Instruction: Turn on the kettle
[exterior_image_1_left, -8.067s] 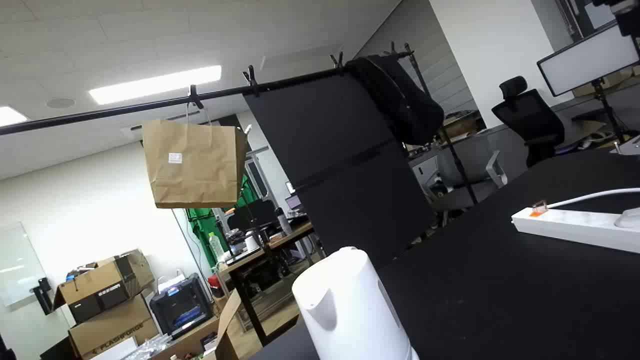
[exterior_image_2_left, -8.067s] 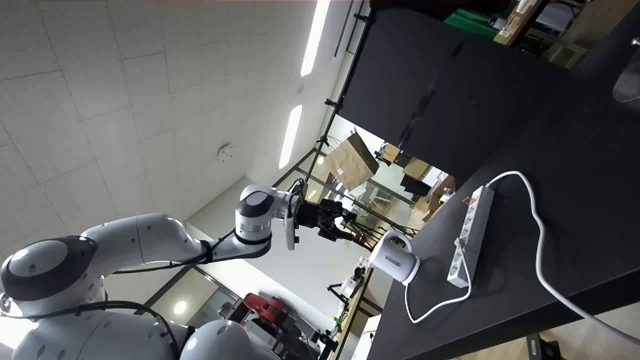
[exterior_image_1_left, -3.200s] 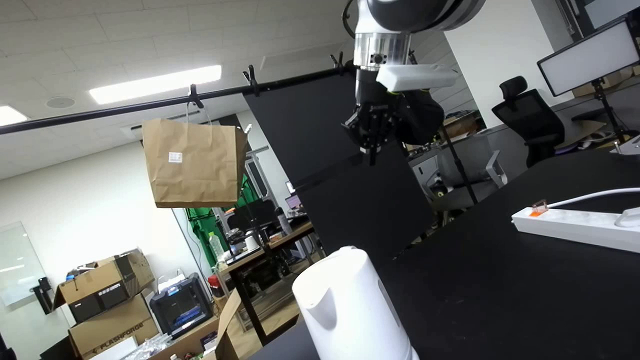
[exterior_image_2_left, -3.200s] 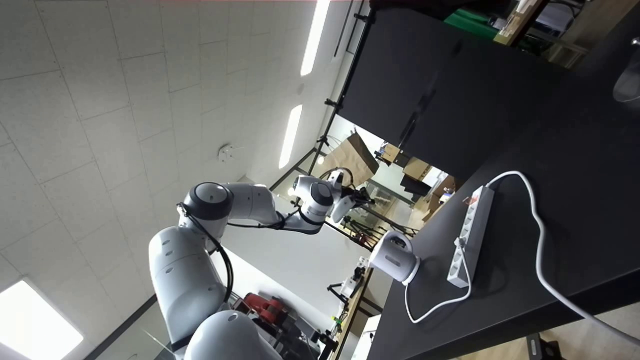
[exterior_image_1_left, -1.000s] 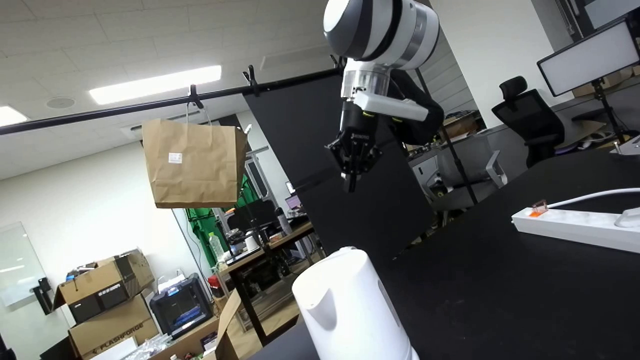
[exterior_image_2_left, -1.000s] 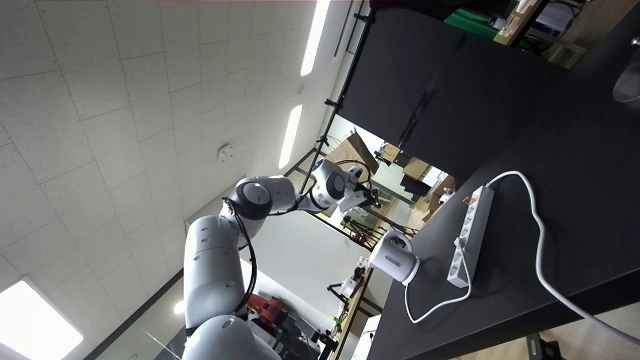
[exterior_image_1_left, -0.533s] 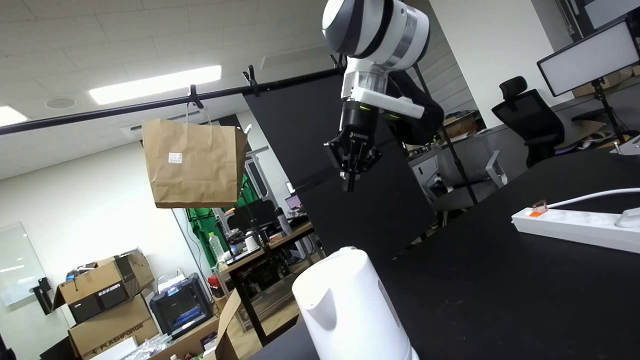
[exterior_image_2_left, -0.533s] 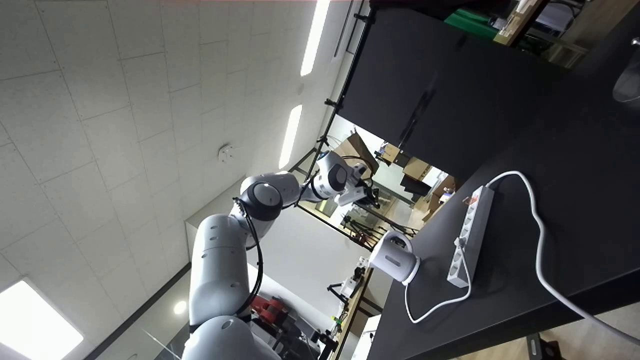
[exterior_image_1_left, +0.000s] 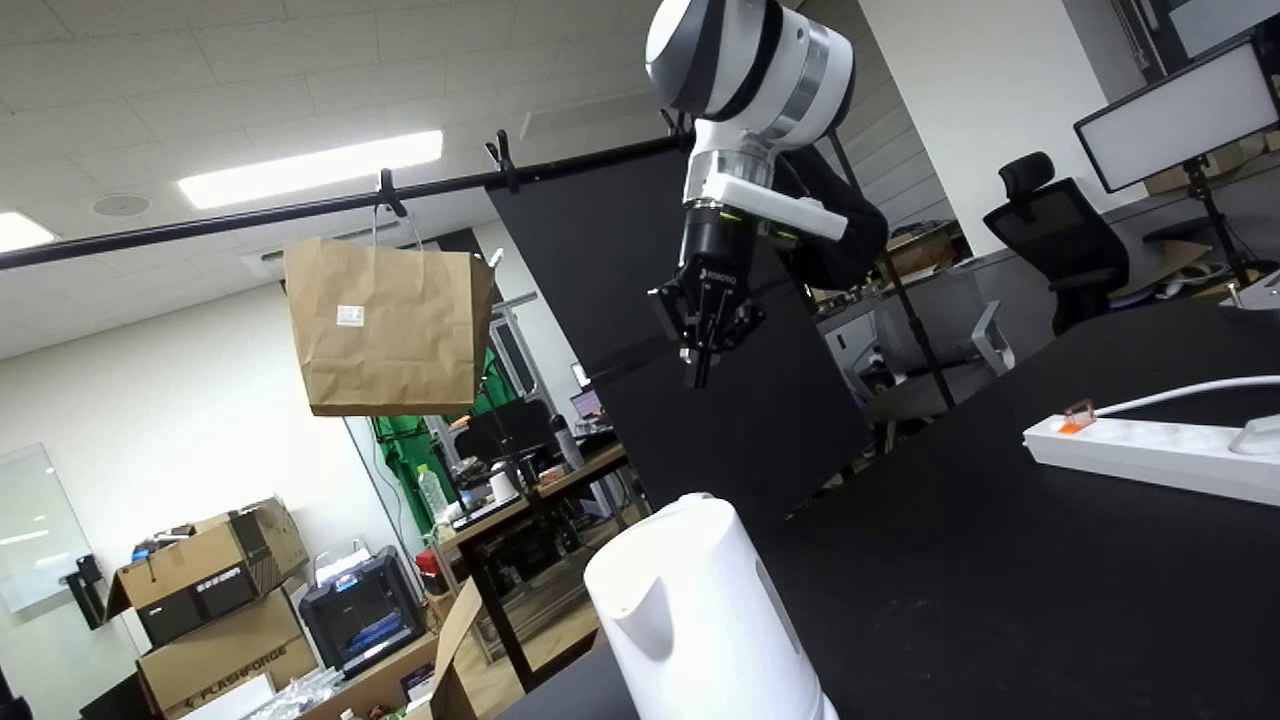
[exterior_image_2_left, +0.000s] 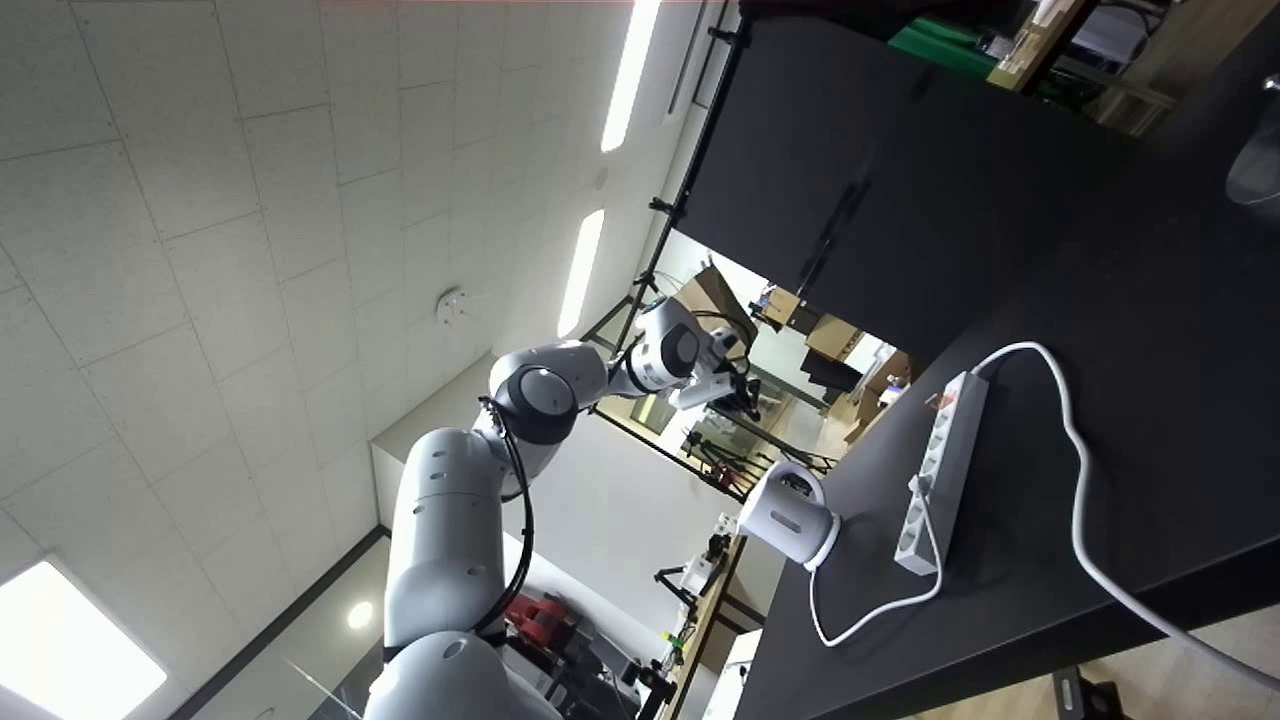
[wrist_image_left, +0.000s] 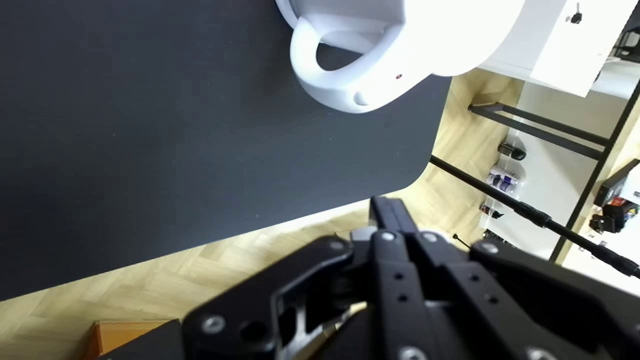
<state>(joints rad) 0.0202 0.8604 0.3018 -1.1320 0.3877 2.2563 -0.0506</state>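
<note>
The room behind is cluttered: in an exterior view a brown paper bag (exterior_image_1_left: 385, 335) hangs from a dark pole (exterior_image_1_left: 250, 215) beside a black backdrop (exterior_image_1_left: 640, 300). There my gripper (exterior_image_1_left: 697, 374) hangs in the air, pointing downwards, apart from the kettle (exterior_image_1_left: 700, 620), which shows large at the bottom; a white power strip (exterior_image_1_left: 1140, 462) lies on the black table (exterior_image_1_left: 950, 580).

In an exterior view my arm (exterior_image_2_left: 440, 540) stretches out, and the kettle stands upright near the table's edge, its cord (exterior_image_2_left: 829, 643) running to a plug (exterior_image_2_left: 919, 484) in the power strip.

In the wrist view the kettle is at the top, its handle (wrist_image_left: 327, 85) towards my gripper, with a small red dot (wrist_image_left: 398, 76) on it. My fingers (wrist_image_left: 387, 217) are pressed together, pale wooden floor (wrist_image_left: 200, 270) showing behind them.
</note>
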